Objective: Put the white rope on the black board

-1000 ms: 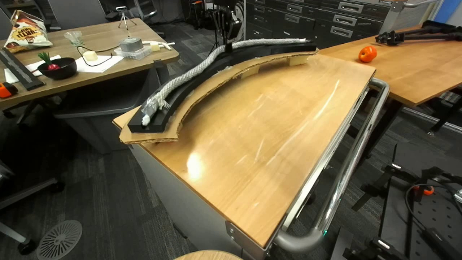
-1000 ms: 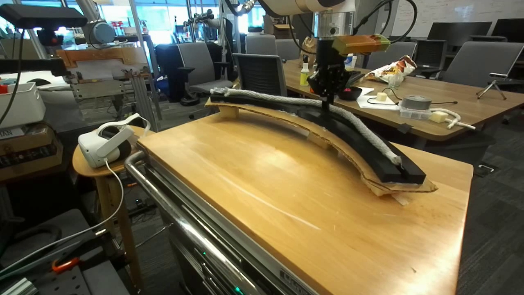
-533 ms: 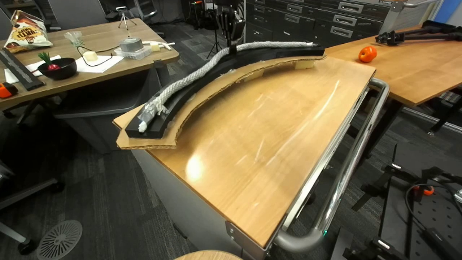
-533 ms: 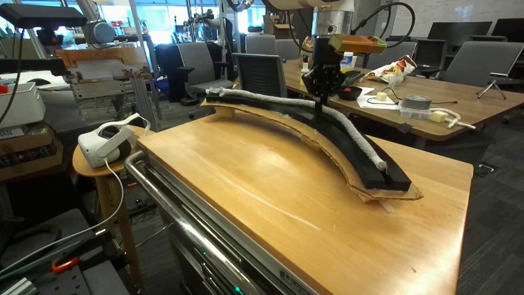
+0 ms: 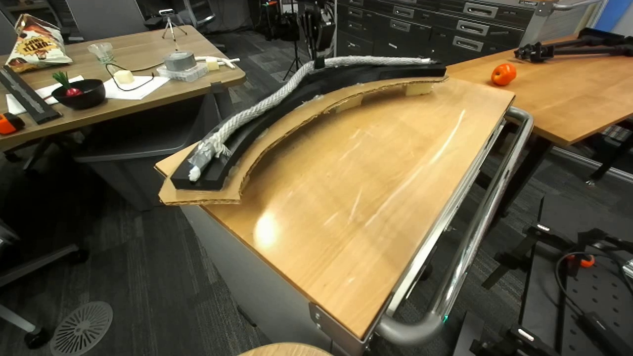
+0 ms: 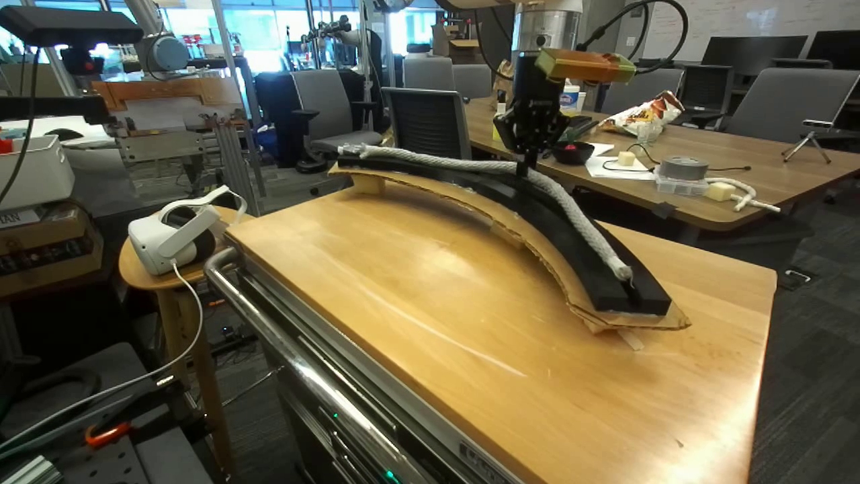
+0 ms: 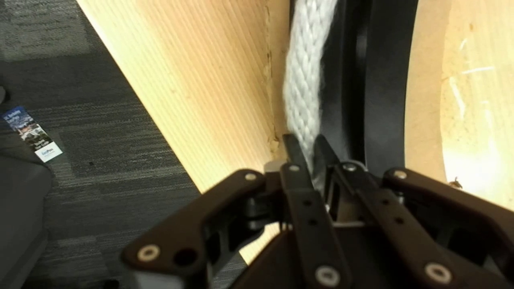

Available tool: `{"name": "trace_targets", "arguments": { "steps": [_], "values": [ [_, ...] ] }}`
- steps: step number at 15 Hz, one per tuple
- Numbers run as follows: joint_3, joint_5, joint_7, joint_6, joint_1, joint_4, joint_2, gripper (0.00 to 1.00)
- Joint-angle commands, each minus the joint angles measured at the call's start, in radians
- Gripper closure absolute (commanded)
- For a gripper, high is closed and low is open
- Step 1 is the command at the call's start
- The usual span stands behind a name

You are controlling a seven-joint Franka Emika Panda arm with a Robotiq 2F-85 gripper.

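Pinches braided white rope in the tool, along a smooth, arc-shaped, grooved black board set on ragged-edged cardboard; shows "CHIPS" on a crinkled bag.

In the wrist view, your jaws hide the gripped stretch of white rope; the top edge cuts off rope and black board; the card shows you blurred print. In an exterior view, the top edge crops the robot arm.

black board: arc-shaped | white rope: bowed along it, pinched midway
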Motion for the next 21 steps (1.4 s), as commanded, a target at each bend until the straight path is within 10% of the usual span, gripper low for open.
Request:
{"name": "trace_targets", "arguments": {
  "steps": [1, 21],
  "values": [
    [-0.002, -0.006, 0.034, -0.027, 0.013, -0.033, -0.063, 0.97],
    [0.024, 0.207, 0.088, -0.044, -0.076, 0.004, 0.010, 0.97]
  ]
}}
